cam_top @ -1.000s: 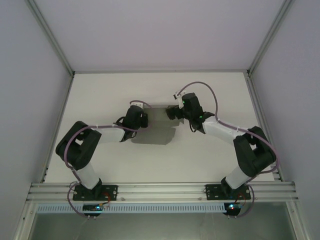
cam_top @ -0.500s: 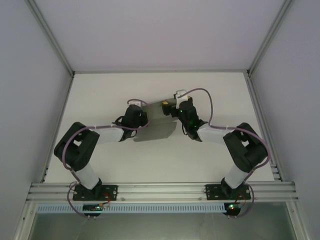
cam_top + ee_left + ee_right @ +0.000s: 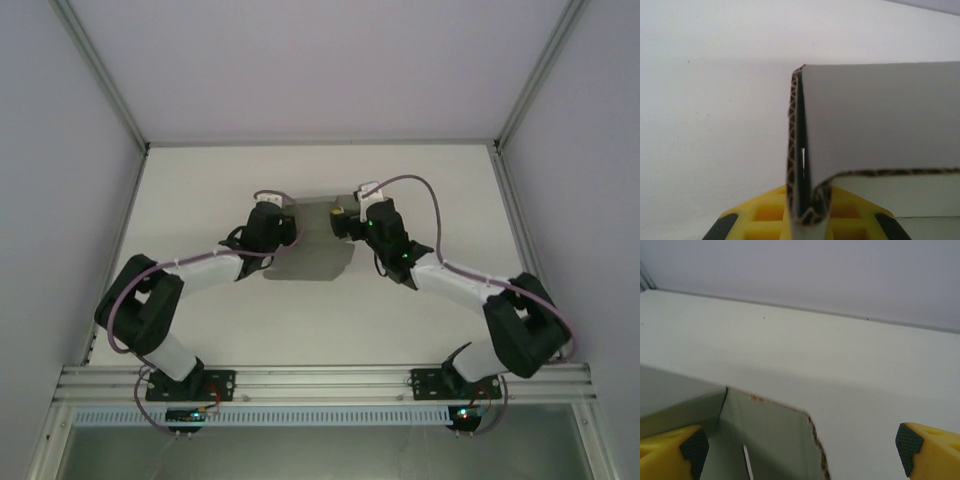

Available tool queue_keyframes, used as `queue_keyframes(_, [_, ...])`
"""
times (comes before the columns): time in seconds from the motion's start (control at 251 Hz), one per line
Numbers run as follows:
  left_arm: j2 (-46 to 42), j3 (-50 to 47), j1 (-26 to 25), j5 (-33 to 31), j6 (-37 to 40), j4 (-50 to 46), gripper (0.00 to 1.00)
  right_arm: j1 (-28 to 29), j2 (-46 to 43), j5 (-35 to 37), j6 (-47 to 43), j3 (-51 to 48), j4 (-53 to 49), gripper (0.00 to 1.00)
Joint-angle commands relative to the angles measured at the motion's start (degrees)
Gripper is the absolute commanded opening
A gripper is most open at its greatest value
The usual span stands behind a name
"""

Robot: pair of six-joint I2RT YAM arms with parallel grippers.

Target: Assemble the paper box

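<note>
The paper box (image 3: 312,250) is a grey cardboard sheet, partly folded, on the white table between both arms. My left gripper (image 3: 283,226) is shut on its left side; in the left wrist view the yellow fingers (image 3: 765,215) pinch a doubled, upright cardboard edge (image 3: 799,150), and a grey panel (image 3: 880,120) stretches away to the right. My right gripper (image 3: 342,220) stands open at the box's far right corner. In the right wrist view its two fingertips (image 3: 690,447) are wide apart, with a grey flap (image 3: 775,440) rising between them, nearer the left one.
The white table (image 3: 430,190) has bare room on all sides of the box. Grey enclosure walls and metal frame rails (image 3: 110,100) close it in at the left, right and back. The aluminium base rail (image 3: 320,382) runs along the near edge.
The right gripper rose at the box's far right corner, its elbow swinging out right. The left arm rose, still gripping. The sheet tilted and shifted slightly away.
</note>
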Motion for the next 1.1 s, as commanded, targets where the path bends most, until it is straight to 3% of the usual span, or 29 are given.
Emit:
queue_keyframes(0.0, [-2.49, 2.16, 0.07, -2.99, 2.02, -2.11, 0.00, 0.16, -3.99, 2.19, 0.31, 0.55, -16.15, 0.99])
queue_keyframes(0.188, [-3.97, 2.40, 0.38, -4.19, 1.73, -3.67, 0.00, -0.46, -6.78, 4.44, 0.29, 0.92, -23.96, 0.99])
queue_keyframes(0.555, [-3.55, 2.48, 0.90, -5.57, 2.52, -5.49, 0.00, -2.25, -9.21, 4.34, 1.34, -1.89, -25.42, 0.99])
queue_keyframes(0.774, [-3.12, 2.25, 1.18, -3.92, 3.44, -4.71, 0.00, -3.77, -9.47, -1.62, -0.25, -5.24, -21.49, 0.99])
queue_keyframes(1.097, [-2.87, 0.63, 1.37, 1.89, 5.80, -1.85, 0.00, -5.97, -6.33, -4.61, -2.32, -5.06, -13.22, 0.99])
